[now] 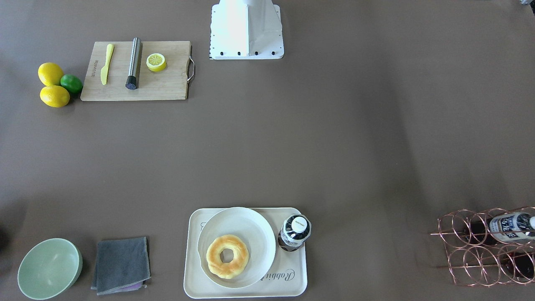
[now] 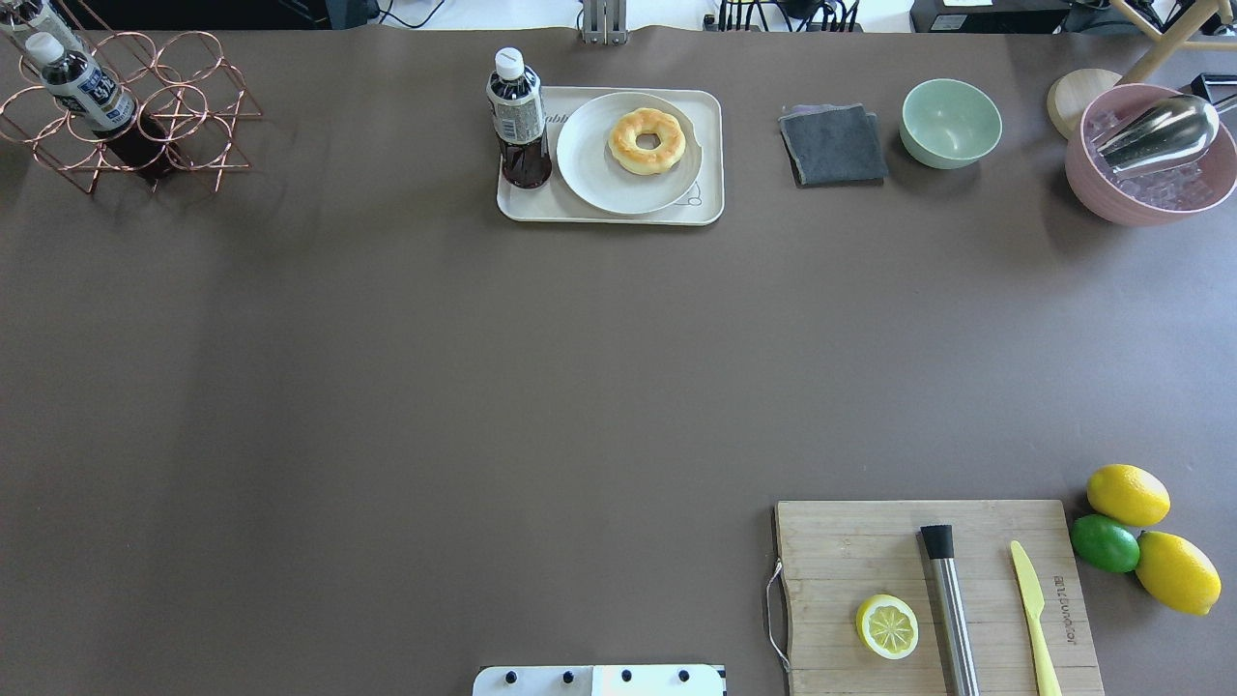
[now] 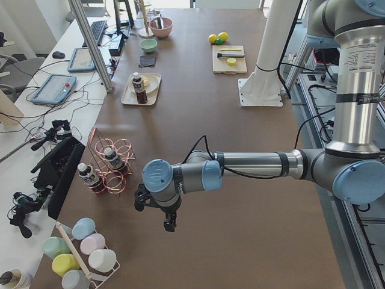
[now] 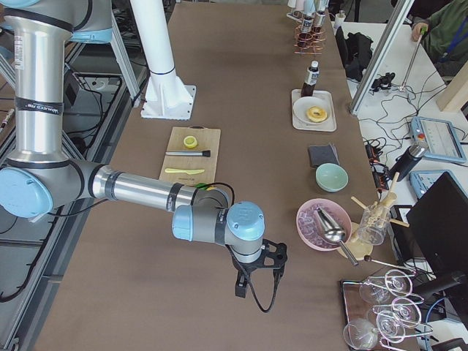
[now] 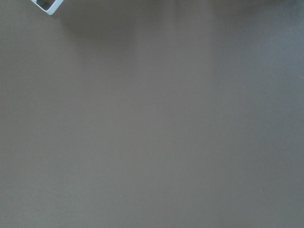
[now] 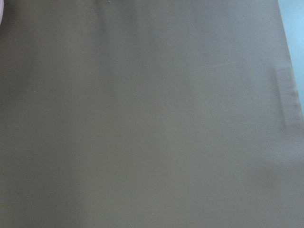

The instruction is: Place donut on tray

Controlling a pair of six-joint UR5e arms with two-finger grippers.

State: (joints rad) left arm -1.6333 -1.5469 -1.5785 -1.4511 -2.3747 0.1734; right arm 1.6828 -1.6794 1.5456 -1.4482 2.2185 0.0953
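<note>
The golden donut (image 1: 228, 256) lies on a round white plate (image 1: 250, 228) that sits on the cream tray (image 1: 292, 284) at the far side of the table from the robot. It also shows in the overhead view (image 2: 647, 141) on the tray (image 2: 710, 145). My left gripper (image 3: 155, 215) shows only in the exterior left view, low over bare table by the wire rack; I cannot tell whether it is open or shut. My right gripper (image 4: 256, 281) shows only in the exterior right view, near the pink bowl; I cannot tell its state either. Both wrist views show mostly brown tabletop.
A dark drink bottle (image 2: 517, 116) stands on the tray beside the plate. A grey cloth (image 2: 833, 145), green bowl (image 2: 951, 123) and pink ice bowl (image 2: 1150, 164) lie on its right. A copper wire rack (image 2: 116, 126) stands far left. A cutting board (image 2: 937, 599) holds a lemon half.
</note>
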